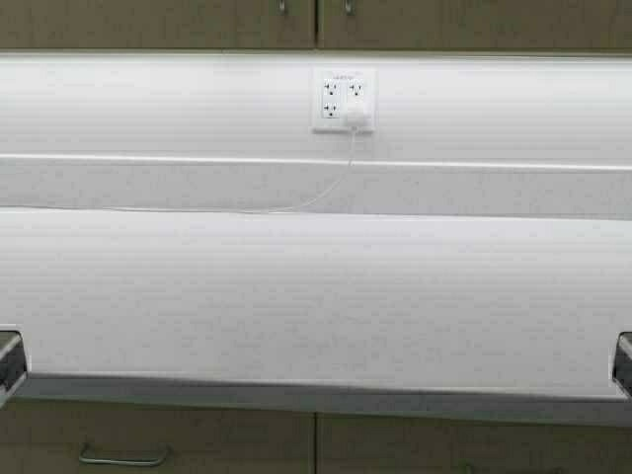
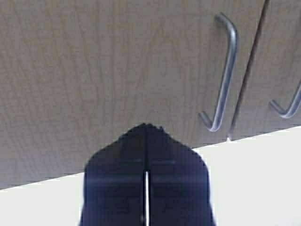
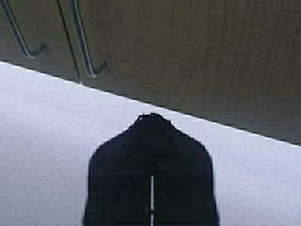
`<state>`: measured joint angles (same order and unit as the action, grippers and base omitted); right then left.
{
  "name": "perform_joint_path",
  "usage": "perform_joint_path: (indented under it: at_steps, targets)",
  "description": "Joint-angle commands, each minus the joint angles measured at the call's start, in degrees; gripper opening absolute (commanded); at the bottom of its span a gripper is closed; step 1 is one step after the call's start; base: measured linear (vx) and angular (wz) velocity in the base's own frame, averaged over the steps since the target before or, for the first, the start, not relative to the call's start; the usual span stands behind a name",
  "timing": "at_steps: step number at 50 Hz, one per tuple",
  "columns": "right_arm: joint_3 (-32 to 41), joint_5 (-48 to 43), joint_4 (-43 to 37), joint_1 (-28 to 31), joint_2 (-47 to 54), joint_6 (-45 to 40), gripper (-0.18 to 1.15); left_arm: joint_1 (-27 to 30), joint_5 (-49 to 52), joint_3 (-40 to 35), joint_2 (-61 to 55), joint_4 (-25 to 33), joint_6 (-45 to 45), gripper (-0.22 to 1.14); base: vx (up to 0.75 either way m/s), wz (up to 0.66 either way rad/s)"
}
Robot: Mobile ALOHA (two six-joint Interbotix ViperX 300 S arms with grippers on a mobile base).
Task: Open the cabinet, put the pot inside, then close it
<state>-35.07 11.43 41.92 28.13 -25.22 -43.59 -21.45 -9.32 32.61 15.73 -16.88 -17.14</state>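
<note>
Both pincers pressed together, pointed up at the cabinet; no pot in sight.

The left gripper (image 2: 146, 134) and right gripper (image 3: 151, 122) each show only a hairline slit between their fingers. The cabinet (image 1: 316, 22) hangs at the far top, mostly cut off, doors shut, two metal handles (image 2: 221, 75) flanking the seam. Below it, a wall outlet (image 1: 344, 100) with a white cord (image 1: 331, 188) over the white counter (image 1: 316, 296).
</note>
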Motion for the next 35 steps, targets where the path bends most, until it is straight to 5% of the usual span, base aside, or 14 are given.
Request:
perform_joint_path:
  at_steps: [1, 35]
  targets:
    - [0.53, -0.09, -0.09, 0.09, -0.79, 0.00, 0.07, -0.09, -0.44, -0.44, 0.79, 0.09, -0.09, 0.03, 0.00, 0.00]
    - [-0.70, 0.70, 0.09, 0.09, -1.14, 0.00, 0.07, -0.09, -0.44, 1.14, 0.97, 0.09, 0.00, 0.03, 0.00, 0.00]
